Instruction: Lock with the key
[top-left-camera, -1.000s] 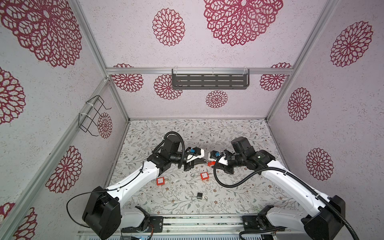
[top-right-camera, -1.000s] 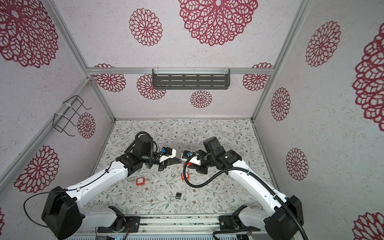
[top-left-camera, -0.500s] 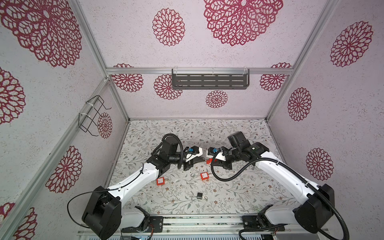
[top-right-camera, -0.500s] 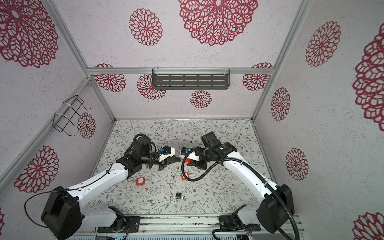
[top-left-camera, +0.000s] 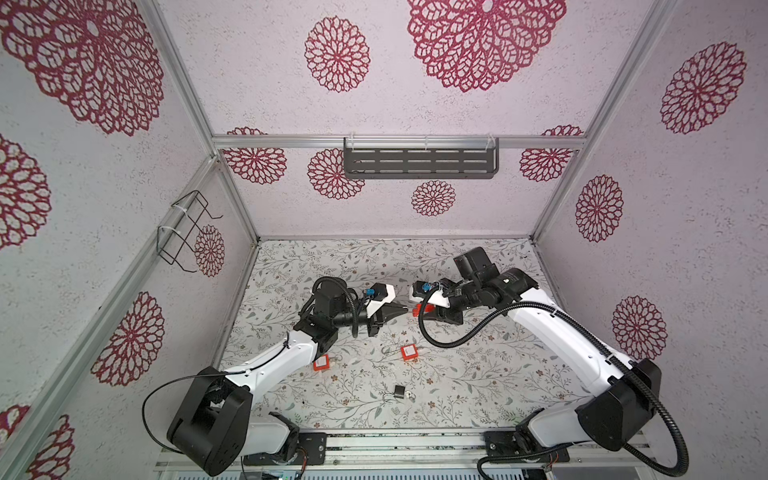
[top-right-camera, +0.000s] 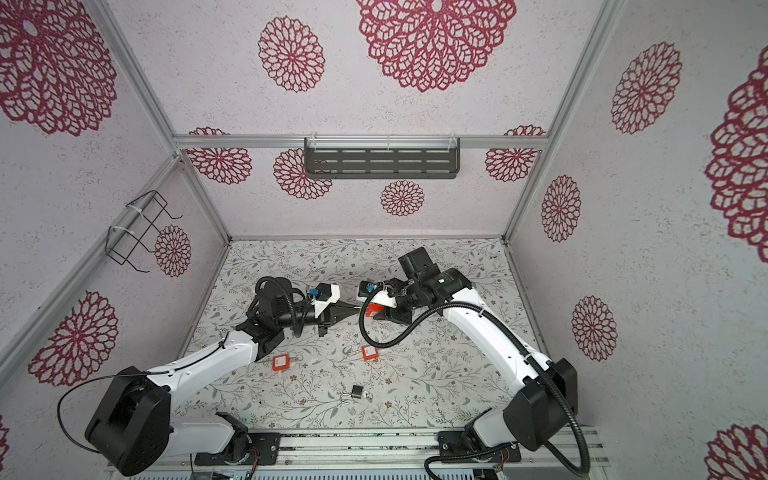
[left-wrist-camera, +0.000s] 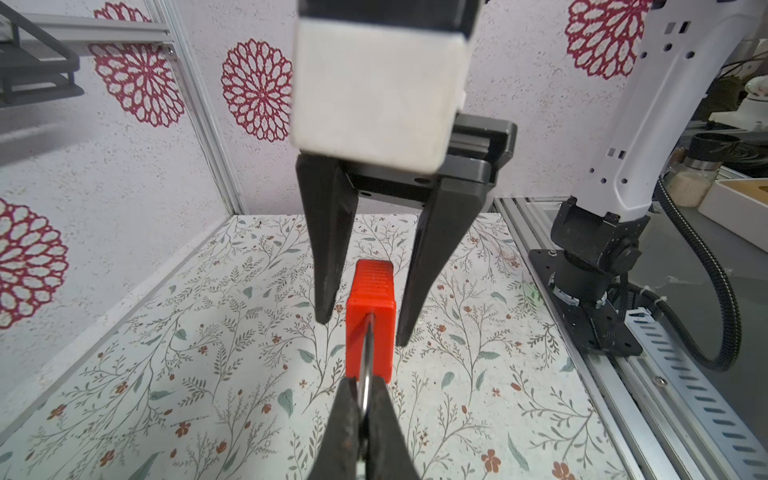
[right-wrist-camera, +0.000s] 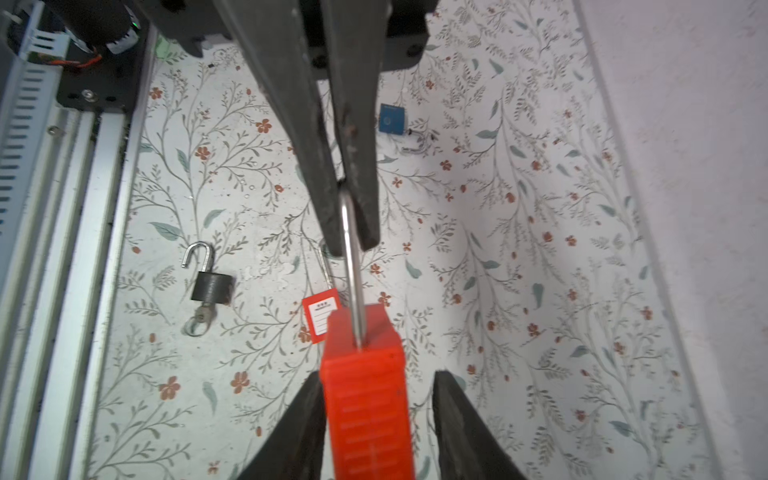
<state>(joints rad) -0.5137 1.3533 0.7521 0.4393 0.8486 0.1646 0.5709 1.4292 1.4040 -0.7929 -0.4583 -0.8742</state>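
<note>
A red padlock (left-wrist-camera: 370, 307) hangs in the air between both arms, above the middle of the table. My left gripper (left-wrist-camera: 364, 384) is shut on its steel shackle (right-wrist-camera: 352, 270). My right gripper (right-wrist-camera: 378, 380) is open around the red body (right-wrist-camera: 365, 395): one finger lies close against it and the other stands clear with a gap. In both top views the lock (top-left-camera: 417, 309) (top-right-camera: 374, 308) shows as a red spot between the left gripper (top-left-camera: 405, 309) and the right gripper (top-left-camera: 432, 311). No key shows on this lock.
On the table lie a red padlock with a white label (right-wrist-camera: 320, 316) (top-left-camera: 408, 352), another red one (top-left-camera: 321, 363), a black padlock (right-wrist-camera: 212, 284) (top-left-camera: 399, 390) with open shackle and a key in it, and a blue padlock (right-wrist-camera: 391, 119). A shelf (top-left-camera: 419, 162) hangs on the back wall.
My right gripper's jaws have widened off the red padlock's body. The right arm has shifted a little toward the back. My left gripper keeps its hold on the shackle.
</note>
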